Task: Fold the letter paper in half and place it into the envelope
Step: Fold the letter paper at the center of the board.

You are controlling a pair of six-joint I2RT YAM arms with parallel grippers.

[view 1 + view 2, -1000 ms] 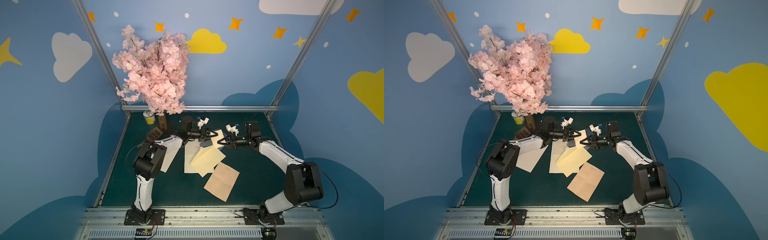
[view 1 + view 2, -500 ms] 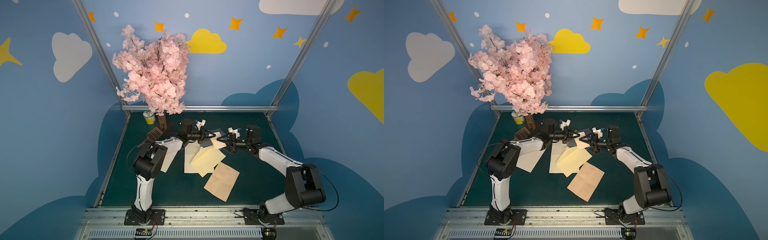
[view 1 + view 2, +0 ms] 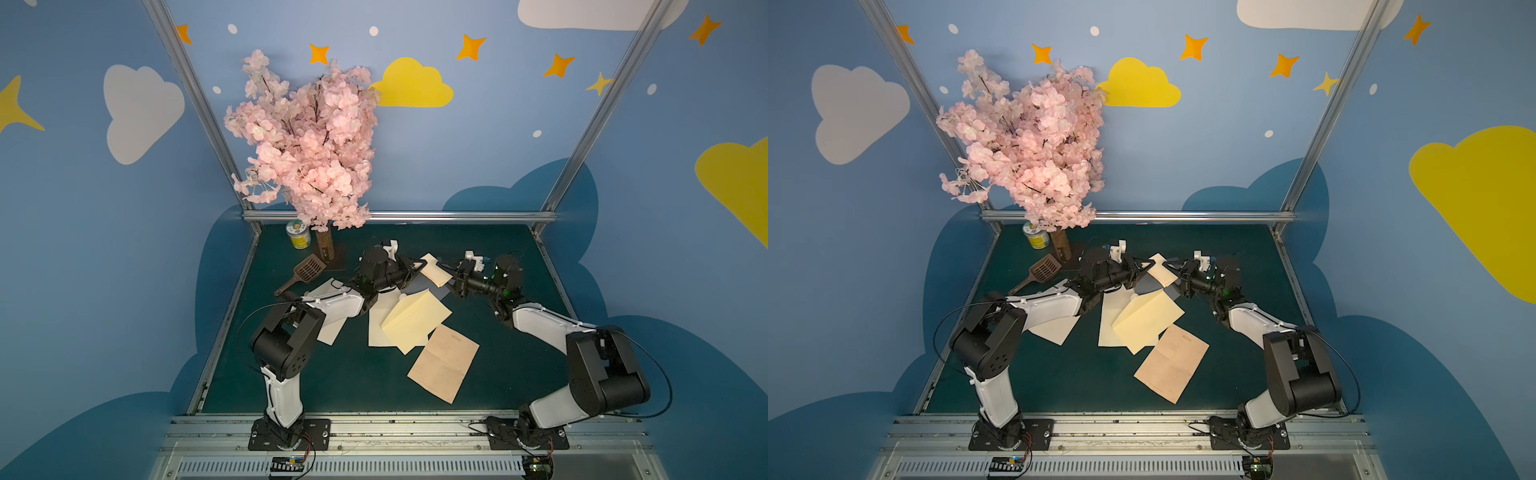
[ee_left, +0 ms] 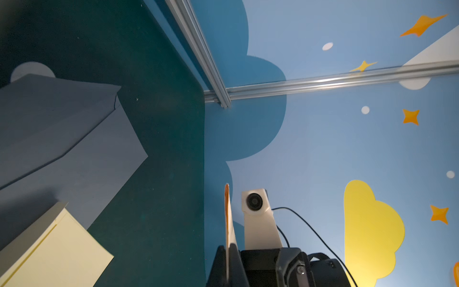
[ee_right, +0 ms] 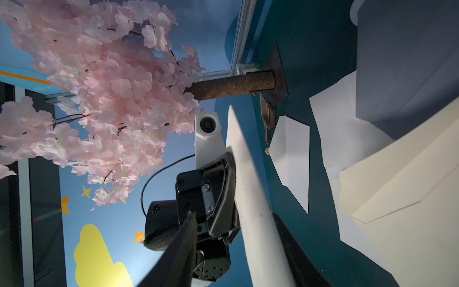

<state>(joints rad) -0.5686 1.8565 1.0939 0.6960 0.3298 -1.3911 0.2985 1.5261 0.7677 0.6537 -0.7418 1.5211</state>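
Letter paper (image 3: 434,270), a small cream piece, hangs in the air above the far middle of the table (image 3: 332,374), spanning the gap between my two arms. My left gripper (image 3: 419,266) is clamped on one end of it. In the left wrist view, the sheet stands edge-on out of the closed jaws.

My right gripper (image 3: 451,276) has its jaws apart around the other end. In the right wrist view, the paper lies along one finger (image 5: 295,248) while the other finger is clear of it.

Directly under the held piece, a grey envelope (image 3: 1148,286) lies on the surface with its flap open. A cream envelope (image 3: 415,322) lies just nearer the front edge, overlapping it and a white sheet (image 3: 376,328). A brown sheet (image 3: 444,363) lies nearer the front edge again. I cannot tell which envelope is meant for the letter.
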